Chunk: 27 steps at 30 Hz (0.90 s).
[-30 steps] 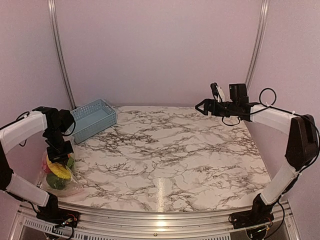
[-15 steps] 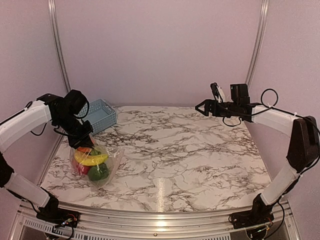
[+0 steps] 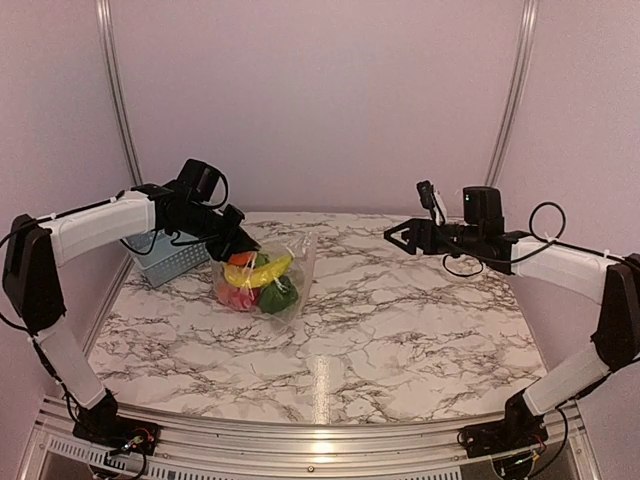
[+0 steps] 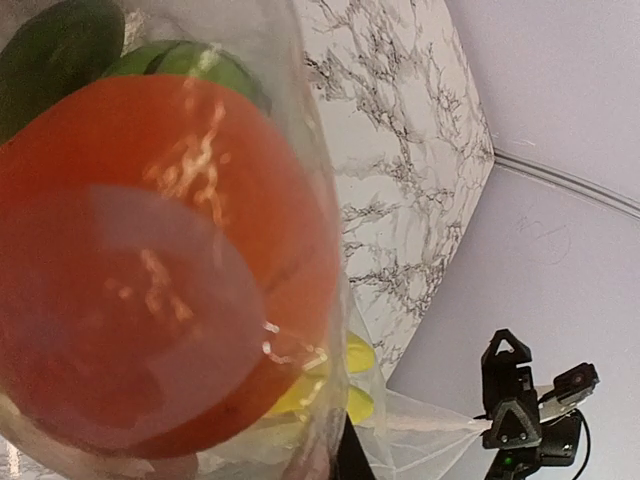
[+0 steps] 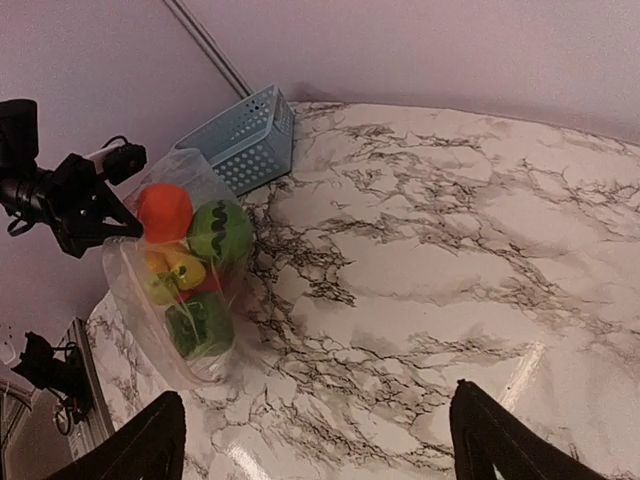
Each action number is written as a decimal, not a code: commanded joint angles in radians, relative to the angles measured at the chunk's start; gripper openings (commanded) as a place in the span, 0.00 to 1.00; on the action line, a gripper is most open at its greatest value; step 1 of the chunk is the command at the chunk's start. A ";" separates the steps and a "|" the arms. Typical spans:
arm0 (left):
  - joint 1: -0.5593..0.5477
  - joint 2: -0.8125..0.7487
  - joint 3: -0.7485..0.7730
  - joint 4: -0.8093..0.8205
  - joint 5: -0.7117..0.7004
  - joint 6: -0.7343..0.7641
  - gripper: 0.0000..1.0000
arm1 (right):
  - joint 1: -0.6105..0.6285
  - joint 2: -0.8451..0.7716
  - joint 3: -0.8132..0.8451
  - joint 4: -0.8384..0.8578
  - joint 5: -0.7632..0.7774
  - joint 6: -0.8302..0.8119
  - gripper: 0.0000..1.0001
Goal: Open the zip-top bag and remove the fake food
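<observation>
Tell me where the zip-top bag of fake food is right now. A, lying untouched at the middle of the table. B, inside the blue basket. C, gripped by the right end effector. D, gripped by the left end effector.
D: the left end effector is shut on the top of the zip-top bag, with the fake food inside, while the right end effector is open and well apart from it.

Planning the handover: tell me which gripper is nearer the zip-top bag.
Left. The left gripper is shut on an edge of the zip-top bag; the right gripper stands open, apart, across the table to its right.
</observation>
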 commanded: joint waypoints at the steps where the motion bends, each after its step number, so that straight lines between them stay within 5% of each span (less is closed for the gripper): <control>1: -0.004 0.044 0.031 0.245 0.081 -0.137 0.00 | 0.134 -0.046 -0.120 0.206 0.017 0.117 0.86; 12: -0.002 0.071 0.002 0.368 0.178 -0.178 0.00 | 0.340 0.138 -0.213 0.617 0.064 0.105 0.70; 23: 0.000 0.070 0.003 0.403 0.193 -0.190 0.00 | 0.353 0.312 -0.135 0.662 0.025 0.053 0.60; 27: 0.003 0.065 -0.025 0.479 0.208 -0.237 0.00 | 0.354 0.360 -0.114 0.690 -0.023 0.063 0.42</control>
